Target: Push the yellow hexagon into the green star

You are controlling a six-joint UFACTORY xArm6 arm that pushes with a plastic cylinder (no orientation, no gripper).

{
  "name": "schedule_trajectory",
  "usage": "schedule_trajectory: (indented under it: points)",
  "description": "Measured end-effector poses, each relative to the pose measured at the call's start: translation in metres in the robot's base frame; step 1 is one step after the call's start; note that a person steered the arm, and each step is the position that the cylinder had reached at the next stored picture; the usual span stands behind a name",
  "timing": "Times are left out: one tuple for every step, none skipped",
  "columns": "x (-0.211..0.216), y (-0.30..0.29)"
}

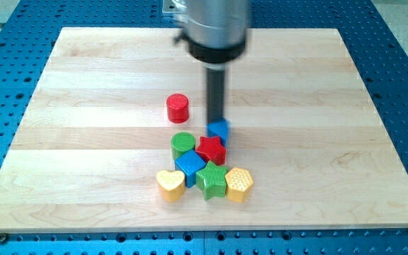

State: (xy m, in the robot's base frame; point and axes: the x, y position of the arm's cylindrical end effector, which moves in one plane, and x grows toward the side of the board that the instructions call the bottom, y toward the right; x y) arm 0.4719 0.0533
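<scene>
The yellow hexagon (239, 184) lies near the view's bottom, touching the right side of the green star (212, 180). My tip (216, 121) stands above them in the view, right behind a small blue block (219, 130), with the red star (210, 149) between that block and the green star. The tip's very end is partly hidden by the blue block.
A green cylinder (183, 144), a blue block (190, 167) and a yellow heart (170, 184) crowd the green star's left side. A red cylinder (178, 108) stands apart to the upper left. The wooden board (91, 142) lies on a blue perforated table.
</scene>
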Motion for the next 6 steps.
schedule_trajectory:
  points:
    - [-0.003, 0.063]
    - [0.007, 0.081]
    - [0.085, 0.076]
    - [0.101, 0.000]
    - [0.074, -0.018]
    - [0.036, -0.025]
